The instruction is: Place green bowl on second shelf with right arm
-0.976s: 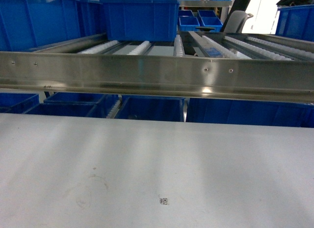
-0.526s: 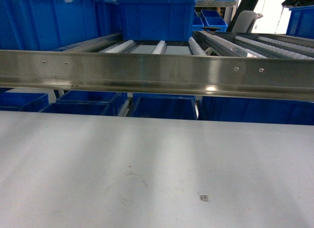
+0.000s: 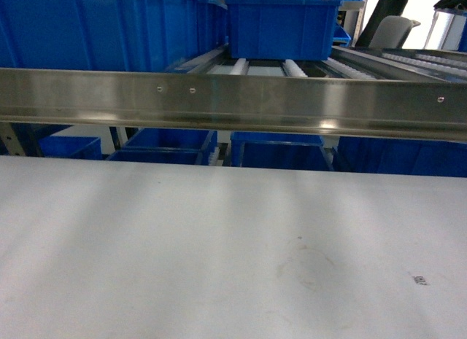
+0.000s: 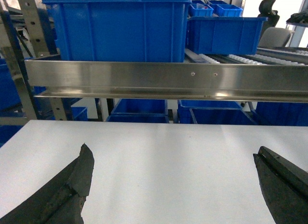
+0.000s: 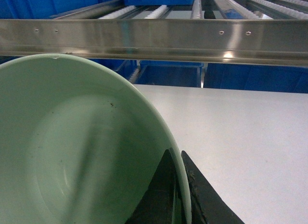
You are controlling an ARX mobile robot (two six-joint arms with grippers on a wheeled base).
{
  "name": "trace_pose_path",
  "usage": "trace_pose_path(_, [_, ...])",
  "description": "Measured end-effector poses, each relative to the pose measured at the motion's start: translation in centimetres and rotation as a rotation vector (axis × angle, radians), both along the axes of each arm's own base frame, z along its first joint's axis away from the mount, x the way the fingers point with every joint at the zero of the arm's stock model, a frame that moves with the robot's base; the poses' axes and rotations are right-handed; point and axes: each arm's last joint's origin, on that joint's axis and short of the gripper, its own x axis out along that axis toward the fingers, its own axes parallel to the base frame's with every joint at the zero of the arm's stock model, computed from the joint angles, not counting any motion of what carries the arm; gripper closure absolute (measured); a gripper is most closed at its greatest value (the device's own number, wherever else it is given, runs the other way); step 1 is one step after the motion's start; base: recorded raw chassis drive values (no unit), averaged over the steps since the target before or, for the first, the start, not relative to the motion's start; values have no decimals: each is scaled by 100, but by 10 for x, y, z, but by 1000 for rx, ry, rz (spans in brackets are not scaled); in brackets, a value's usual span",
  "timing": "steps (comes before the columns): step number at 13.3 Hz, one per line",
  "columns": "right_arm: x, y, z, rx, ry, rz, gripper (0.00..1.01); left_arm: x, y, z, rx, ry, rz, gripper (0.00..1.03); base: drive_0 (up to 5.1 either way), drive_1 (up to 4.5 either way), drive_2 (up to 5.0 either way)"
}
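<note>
- The right gripper is pinched shut on the rim of the green bowl. One finger sits inside the bowl and one sits outside.
- The green bowl is tipped toward the camera, so we look into it. It is held up above the white surface, not resting on it.
- Right ahead of the right gripper and a bit higher is the shiny front rail of the second shelf. The white rollers of the shelf are just behind that rail.
- The left gripper is wide open and holds nothing. Only the white surface lies under it.
- What changed: in the head view the rail, the blue crate and the little black mark on the surface have all slid to the right over the last second. So the robot has been turning or rolling to the left.
- The head view shows no arms and no bowl, so only the wrist view tells us where the bowl is.
- What that means: the bowl is picked up, but it is not on the shelf yet. I think the robot is lining up with the shelf.
- Next the bowl must go up over the rail and down onto the rollers. It could bump the rail if it stays this low.
</note>
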Motion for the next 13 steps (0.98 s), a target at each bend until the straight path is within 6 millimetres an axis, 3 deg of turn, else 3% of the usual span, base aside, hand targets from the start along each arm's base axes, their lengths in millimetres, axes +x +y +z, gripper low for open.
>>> trace_pose_path(13, [0,0,0,0,1,0,99,0,0,0,0,-1,0,5,-498,227,255])
